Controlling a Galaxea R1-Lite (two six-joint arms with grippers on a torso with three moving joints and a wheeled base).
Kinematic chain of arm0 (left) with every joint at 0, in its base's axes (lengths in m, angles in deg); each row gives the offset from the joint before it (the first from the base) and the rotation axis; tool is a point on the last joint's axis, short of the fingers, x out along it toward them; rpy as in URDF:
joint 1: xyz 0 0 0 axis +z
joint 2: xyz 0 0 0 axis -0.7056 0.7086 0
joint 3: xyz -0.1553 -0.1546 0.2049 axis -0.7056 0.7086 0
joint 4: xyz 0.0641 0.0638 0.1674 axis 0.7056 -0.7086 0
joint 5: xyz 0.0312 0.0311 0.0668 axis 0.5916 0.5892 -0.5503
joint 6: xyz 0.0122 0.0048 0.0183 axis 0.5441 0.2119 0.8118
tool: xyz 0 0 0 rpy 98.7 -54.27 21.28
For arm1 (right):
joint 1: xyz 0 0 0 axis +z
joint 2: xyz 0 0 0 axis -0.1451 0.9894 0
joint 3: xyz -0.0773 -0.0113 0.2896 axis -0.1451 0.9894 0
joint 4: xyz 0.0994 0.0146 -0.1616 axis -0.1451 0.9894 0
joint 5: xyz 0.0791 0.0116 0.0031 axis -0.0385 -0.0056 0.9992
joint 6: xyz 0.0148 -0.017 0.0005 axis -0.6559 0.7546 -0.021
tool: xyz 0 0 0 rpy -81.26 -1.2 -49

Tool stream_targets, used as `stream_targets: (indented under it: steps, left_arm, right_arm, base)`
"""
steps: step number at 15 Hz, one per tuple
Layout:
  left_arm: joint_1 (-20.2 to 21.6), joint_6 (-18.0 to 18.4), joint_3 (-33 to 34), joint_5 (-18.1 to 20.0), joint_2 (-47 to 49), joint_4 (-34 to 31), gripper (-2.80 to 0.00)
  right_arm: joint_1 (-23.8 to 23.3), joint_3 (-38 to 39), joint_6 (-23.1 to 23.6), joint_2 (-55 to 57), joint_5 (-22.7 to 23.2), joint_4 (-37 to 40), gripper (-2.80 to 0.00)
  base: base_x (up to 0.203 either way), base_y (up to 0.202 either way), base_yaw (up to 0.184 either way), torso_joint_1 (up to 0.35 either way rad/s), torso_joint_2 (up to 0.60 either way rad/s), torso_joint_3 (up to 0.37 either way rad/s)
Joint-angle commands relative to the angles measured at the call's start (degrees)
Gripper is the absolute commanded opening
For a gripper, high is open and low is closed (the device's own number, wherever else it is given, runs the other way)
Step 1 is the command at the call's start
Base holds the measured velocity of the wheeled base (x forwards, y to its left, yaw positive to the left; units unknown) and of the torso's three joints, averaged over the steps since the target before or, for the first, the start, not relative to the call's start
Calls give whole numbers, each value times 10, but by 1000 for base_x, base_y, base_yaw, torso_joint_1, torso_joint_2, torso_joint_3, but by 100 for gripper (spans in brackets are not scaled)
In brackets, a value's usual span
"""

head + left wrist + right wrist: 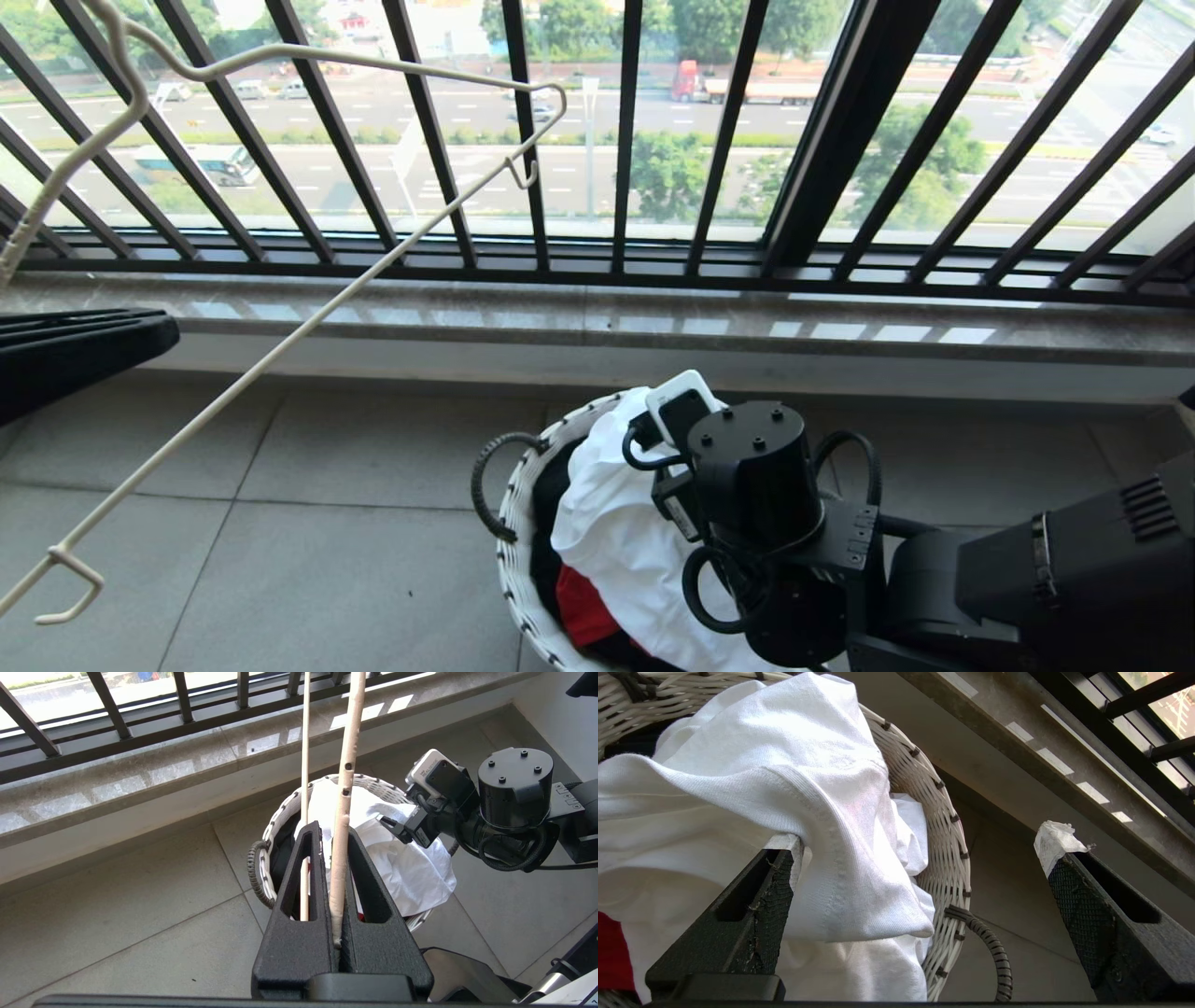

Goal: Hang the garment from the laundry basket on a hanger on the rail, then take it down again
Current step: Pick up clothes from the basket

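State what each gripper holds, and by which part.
Left gripper: shut on the hanger, by its thicker rod. Right gripper: holds nothing, jaws open at the garment.

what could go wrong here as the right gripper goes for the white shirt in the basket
The right gripper is open, with one of its fingers under a fold of the white T-shirt and the other outside the round white woven basket. Closing might pinch the rim along with the cloth and lift or tip the basket.

A red garment lies beneath and might be dragged out.

The thin cream-white hanger in the left gripper hangs over the basket and may snag.
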Motion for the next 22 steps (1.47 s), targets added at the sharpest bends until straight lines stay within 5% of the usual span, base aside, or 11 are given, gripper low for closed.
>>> stream_targets:
  steps: [1, 22]
  left_arm:
    - [-1, 0, 0, -1, -2, 0, -280]
    - [0, 1, -1, -1, -7, 0, -280]
  right_arm:
    - [-19, 2, 1, -19, -3, -2, 0]
    - [-37, -37, 32, 52, 23, -66, 0]
  base:
    - [0, 0, 0, 0, 0, 0]
    - [0, 0, 0, 0, 0, 0]
